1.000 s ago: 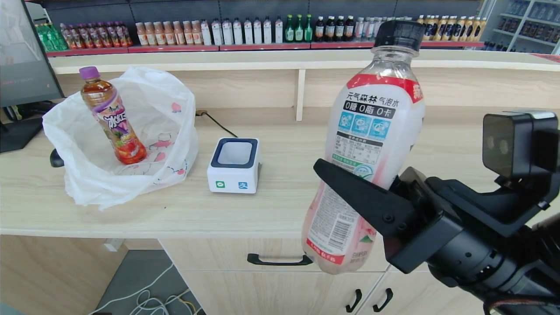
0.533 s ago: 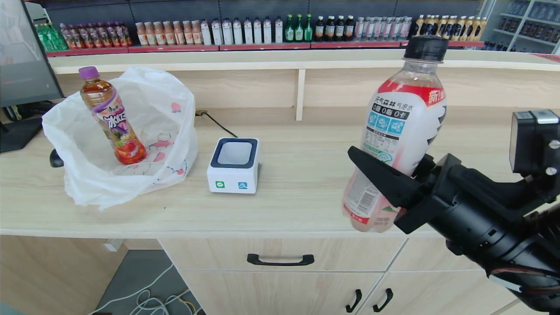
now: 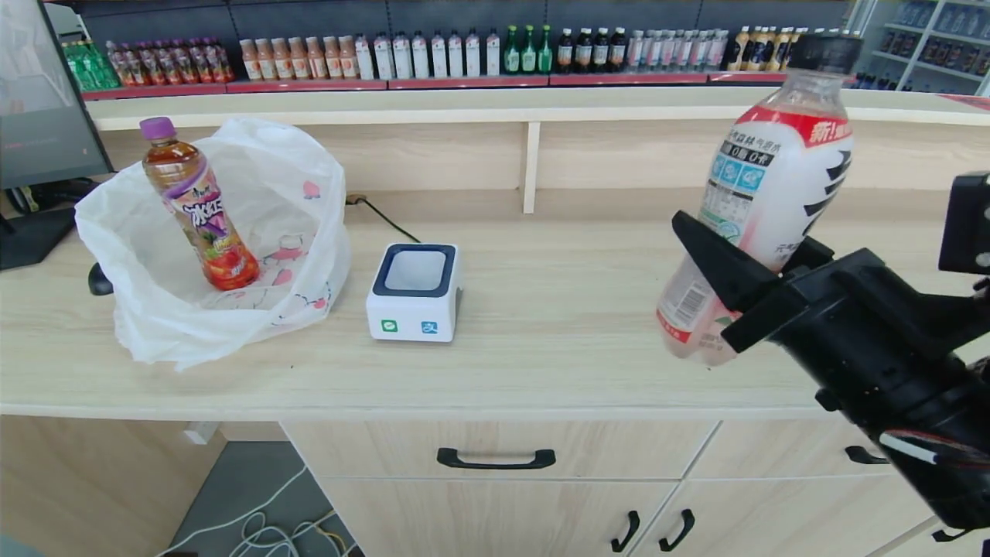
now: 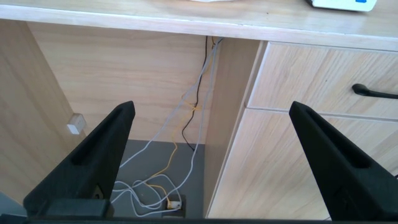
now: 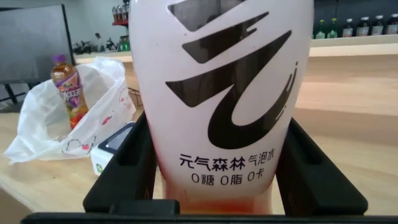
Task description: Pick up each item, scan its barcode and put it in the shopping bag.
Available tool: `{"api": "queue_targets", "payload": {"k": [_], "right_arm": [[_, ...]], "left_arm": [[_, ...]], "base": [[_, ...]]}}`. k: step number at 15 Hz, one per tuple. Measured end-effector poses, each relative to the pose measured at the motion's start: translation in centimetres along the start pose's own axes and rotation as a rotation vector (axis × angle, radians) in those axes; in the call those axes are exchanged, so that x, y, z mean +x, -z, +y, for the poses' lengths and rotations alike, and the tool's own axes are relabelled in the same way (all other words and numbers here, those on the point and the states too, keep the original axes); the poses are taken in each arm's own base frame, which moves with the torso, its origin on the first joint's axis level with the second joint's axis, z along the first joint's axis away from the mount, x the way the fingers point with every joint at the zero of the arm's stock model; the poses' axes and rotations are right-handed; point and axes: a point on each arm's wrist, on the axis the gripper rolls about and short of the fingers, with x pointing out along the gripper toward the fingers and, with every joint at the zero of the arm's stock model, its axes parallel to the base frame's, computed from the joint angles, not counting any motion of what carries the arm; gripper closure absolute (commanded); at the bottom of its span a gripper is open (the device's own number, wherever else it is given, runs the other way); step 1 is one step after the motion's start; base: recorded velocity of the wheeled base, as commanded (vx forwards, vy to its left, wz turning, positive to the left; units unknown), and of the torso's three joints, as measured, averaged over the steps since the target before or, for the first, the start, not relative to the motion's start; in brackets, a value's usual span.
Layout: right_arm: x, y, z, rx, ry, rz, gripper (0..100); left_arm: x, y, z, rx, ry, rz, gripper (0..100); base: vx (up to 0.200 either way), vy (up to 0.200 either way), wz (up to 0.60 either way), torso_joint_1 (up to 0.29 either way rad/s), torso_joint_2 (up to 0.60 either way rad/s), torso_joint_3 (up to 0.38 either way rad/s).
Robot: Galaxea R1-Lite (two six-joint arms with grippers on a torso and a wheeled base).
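Stretching from side to side, the pale wooden worktop (image 3: 541,356) is carrying the things, and a long shelf (image 3: 464,83) with rows of drinks is running behind its back edge. A dark monitor (image 3: 42,100) is standing at the back left corner.

The white shopping bag (image 3: 155,317) is sitting on the left part of the worktop, about midway between the front and back edges, with its mouth gaping upward.

The right gripper (image 3: 739,255) is hovering over the right part of the worktop, near the front edge. Its black jaws are pressing on two sides of the sparkling water bottle (image 3: 773,178) and are holding it around the lower half. This bottle, with a white and pink label and a black cap, is leaning with its cap toward the back right corner. Its base is hanging well clear of the wood.

The left gripper (image 4: 211,109) is hanging in front of the worktop, higher than its front edge, with its jaws spread wide and holding nothing.

The tea bottle (image 3: 199,209) with a purple cap is standing tilted inside the bag. The small white scanner (image 3: 415,292) is resting just beside the bag on its right, with its window facing up. A thin black cable (image 3: 387,218) is lying behind the scanner, going toward the back edge.
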Motion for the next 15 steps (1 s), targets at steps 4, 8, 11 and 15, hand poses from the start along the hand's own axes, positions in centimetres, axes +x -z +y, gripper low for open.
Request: {"api": "queue_targets", "payload": {"k": [4, 8, 11, 15], "right_arm": [[0.6, -0.8, -0.8, -0.006, 0.053, -0.041, 100], [1.2, -1.1, -2.3, -0.024, 0.247, -0.058, 100], [1.7, -1.1, -2.5, -0.024, 0.259, -0.070, 100], [2.7, -0.8, -2.5, -0.030, 0.261, -0.075, 100]], "left_arm": [[0.0, 0.0, 0.0, 0.002, 0.000, 0.000, 0], [0.0, 0.0, 0.0, 0.001, 0.000, 0.000, 0], [0.0, 0.0, 0.0, 0.000, 0.000, 0.000, 0], [0.0, 0.0, 0.0, -0.001, -0.001, 0.000, 0]], "base": [[0.000, 0.000, 0.00, 0.000, 0.00, 0.000], [0.000, 0.200, 0.00, 0.011, 0.01, 0.002], [0.000, 0.200, 0.00, 0.006, 0.01, 0.002], [0.000, 0.200, 0.00, -0.002, 0.00, -0.001]]}}
